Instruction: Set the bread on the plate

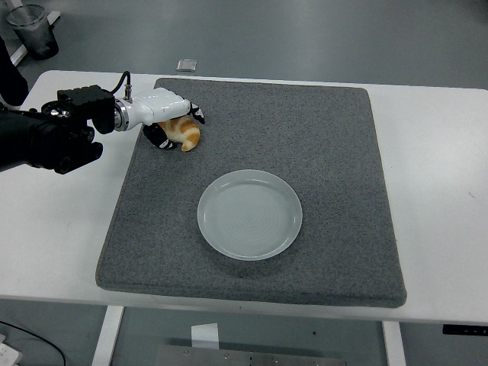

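Bread: you see a golden-brown, crescent-shaped croissant [183, 132] with paler bands across its crust, lying on the far left part of the grey felt mat [320, 152].
Left hand: your white-shelled left hand with black fingertips [169, 120] is curled over the croissant from above, fingers wrapped around it and touching it, closing on the bread while it sits on the mat.
Plate: the round, pale grey-blue ceramic plate [249, 214] sits mid-mat, well apart from the croissant, nearer you.
Table: the white table [442, 168] carries the mat.
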You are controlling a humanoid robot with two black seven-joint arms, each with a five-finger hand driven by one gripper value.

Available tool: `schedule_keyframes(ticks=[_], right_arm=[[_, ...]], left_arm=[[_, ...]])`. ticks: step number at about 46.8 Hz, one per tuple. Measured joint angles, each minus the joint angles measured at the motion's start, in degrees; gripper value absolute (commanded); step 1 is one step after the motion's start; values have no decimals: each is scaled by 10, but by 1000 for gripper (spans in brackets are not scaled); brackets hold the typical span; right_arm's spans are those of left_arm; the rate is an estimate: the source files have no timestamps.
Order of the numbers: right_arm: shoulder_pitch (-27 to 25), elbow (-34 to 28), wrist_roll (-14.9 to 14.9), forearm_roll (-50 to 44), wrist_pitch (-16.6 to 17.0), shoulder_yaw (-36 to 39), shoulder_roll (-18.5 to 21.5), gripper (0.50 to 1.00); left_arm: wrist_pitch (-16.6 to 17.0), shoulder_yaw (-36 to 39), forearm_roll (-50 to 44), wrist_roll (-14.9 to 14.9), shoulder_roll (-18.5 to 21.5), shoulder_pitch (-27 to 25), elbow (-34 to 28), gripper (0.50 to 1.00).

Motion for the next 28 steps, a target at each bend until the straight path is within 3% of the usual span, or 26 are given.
schedule_keyframes(ticks=[3,7,10,11,28], right_arm=[[0,0,0,0,0,0,0,932],[0,0,0,0,0,0,0,932],[0,0,0,0,0,0,0,932],[0,0,0,0,0,0,0,932],[0,0,0,0,0,0,0,932]], left_arm=[[0,0,0,2,-4,0,8,668],[0,0,0,3,-9,4,16,609],[1,0,0,4,-12,4,21,510],[1,0,-1,4,-13,5,22,500],[-2,-2,-8,11,-23,7,43,500]])
